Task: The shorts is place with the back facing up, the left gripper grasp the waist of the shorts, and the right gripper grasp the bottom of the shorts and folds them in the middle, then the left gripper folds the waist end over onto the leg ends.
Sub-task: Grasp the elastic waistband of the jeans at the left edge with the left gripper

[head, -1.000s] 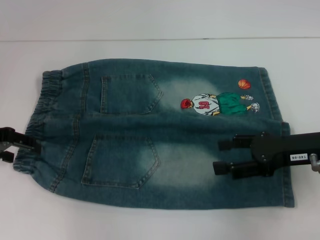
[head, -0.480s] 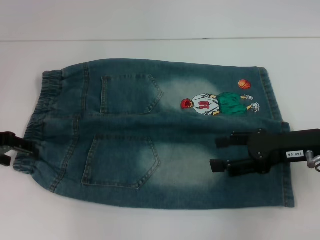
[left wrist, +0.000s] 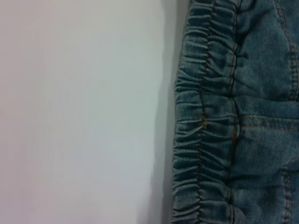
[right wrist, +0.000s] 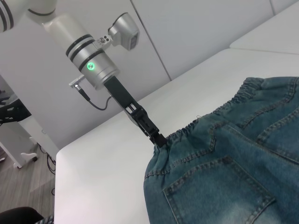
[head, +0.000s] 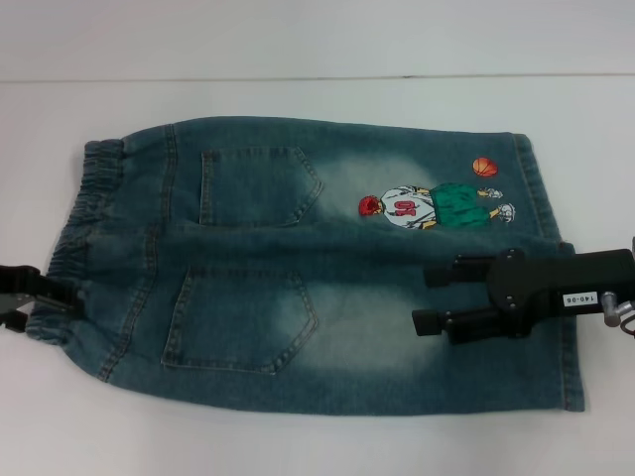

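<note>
The right gripper (head: 425, 298), fingers spread apart, hovers over the shorts (head: 308, 263) at the right of the frame, slightly below the middle (head: 568, 327). The left gripper (head: 45, 297) sits at the waist (head: 74, 233), far left; its fingers are open. The shorts lie flat on the white table (head: 298, 50).

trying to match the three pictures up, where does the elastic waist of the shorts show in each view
Head view: the waist runs along the shorts' left edge.
Left wrist view: the waist runs top to bottom, right of centre.
Right wrist view: the waist is the gathered far edge.
Shared landmark: the puckered gathers.
</note>
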